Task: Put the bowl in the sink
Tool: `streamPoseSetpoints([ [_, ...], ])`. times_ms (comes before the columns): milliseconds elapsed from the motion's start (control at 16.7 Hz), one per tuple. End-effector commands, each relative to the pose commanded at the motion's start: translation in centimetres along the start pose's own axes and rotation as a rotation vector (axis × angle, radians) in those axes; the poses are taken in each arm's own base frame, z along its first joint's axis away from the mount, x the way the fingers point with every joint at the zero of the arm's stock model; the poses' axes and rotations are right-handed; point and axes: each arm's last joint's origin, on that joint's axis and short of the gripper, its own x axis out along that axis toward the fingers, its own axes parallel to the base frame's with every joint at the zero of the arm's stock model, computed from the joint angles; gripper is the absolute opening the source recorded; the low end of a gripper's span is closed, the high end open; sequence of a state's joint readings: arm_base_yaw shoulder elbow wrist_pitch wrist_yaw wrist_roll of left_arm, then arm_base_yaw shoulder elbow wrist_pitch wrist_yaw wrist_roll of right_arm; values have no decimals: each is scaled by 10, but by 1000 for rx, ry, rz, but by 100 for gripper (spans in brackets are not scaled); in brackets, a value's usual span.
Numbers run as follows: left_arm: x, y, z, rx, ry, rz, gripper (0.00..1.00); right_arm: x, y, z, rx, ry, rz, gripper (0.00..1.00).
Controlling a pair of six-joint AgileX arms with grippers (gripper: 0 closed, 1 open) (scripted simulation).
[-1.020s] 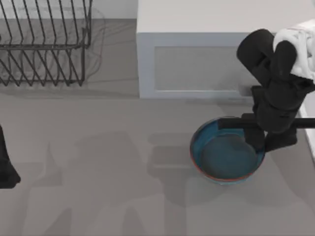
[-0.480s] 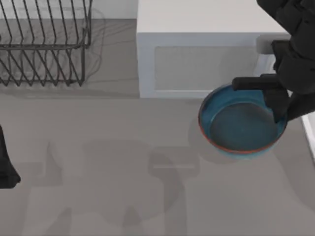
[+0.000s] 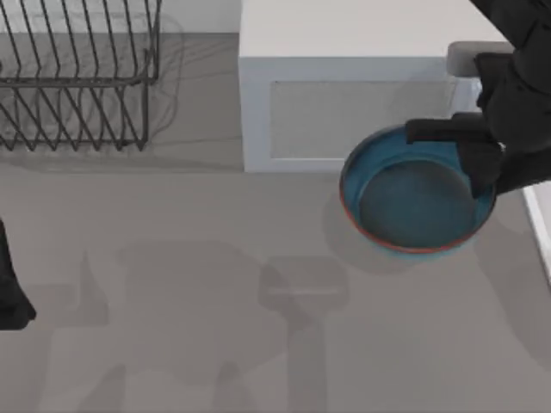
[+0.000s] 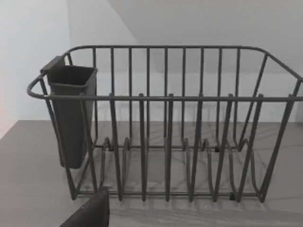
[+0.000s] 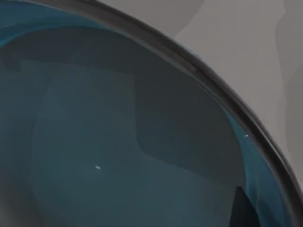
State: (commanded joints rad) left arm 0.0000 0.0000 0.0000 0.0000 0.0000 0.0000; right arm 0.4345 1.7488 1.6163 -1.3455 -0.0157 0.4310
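Lifted clear of the table (image 3: pixel 172 327) and now carried up toward the front of the white microwave (image 3: pixel 344 112), the blue bowl (image 3: pixel 413 202) hangs at about three o'clock in the top view, higher and farther right than a second ago, which suggests the carry toward the sink is under way, though no sink can be made out here. The right gripper (image 3: pixel 478 176) clamps the bowl's rim at its three o'clock edge. The bowl rides mouth-up and roughly level, round with no long axis; the left gripper (image 3: pixel 13 297), parked at nine o'clock, hides its fingers.
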Motion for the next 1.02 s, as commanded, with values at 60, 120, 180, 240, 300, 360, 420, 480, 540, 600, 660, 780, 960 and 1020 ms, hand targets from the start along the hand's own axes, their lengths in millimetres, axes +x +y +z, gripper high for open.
streamPoseSetpoints([
  [60, 0, 0, 0, 0, 0, 0, 100, -6, -1, 2, -9, -50, 33, 0],
  [120, 0, 0, 0, 0, 0, 0, 100, -12, -3, 4, -18, -110, 70, 0],
  [180, 0, 0, 0, 0, 0, 0, 100, -19, -6, 8, -27, -178, 109, 0],
  [240, 0, 0, 0, 0, 0, 0, 100, -26, -10, 12, -35, -255, 149, 0],
  [300, 0, 0, 0, 0, 0, 0, 100, -32, -15, 17, -41, -337, 186, 0],
  [360, 0, 0, 0, 0, 0, 0, 100, -37, -22, 23, -45, -422, 219, 0],
  [420, 0, 0, 0, 0, 0, 0, 100, -40, -31, 30, -47, -509, 246, 0],
  [480, 0, 0, 0, 0, 0, 0, 100, -41, -41, 37, -47, -594, 265, 0],
  [540, 0, 0, 0, 0, 0, 0, 100, -41, -54, 44, -46, -677, 278, 0],
  [600, 0, 0, 0, 0, 0, 0, 100, -39, -68, 50, -44, -757, 284, 0],
  [660, 0, 0, 0, 0, 0, 0, 100, -36, -83, 55, -42, -834, 283, 0],
  [780, 0, 0, 0, 0, 0, 0, 100, -25, -117, 61, -38, -976, 263, 0],
  [960, 0, 0, 0, 0, 0, 0, 100, 0, -170, 57, -33, -1146, 204, 0],
  [1020, 0, 0, 0, 0, 0, 0, 100, 10, -188, 51, -31, -1193, 179, 0],
])
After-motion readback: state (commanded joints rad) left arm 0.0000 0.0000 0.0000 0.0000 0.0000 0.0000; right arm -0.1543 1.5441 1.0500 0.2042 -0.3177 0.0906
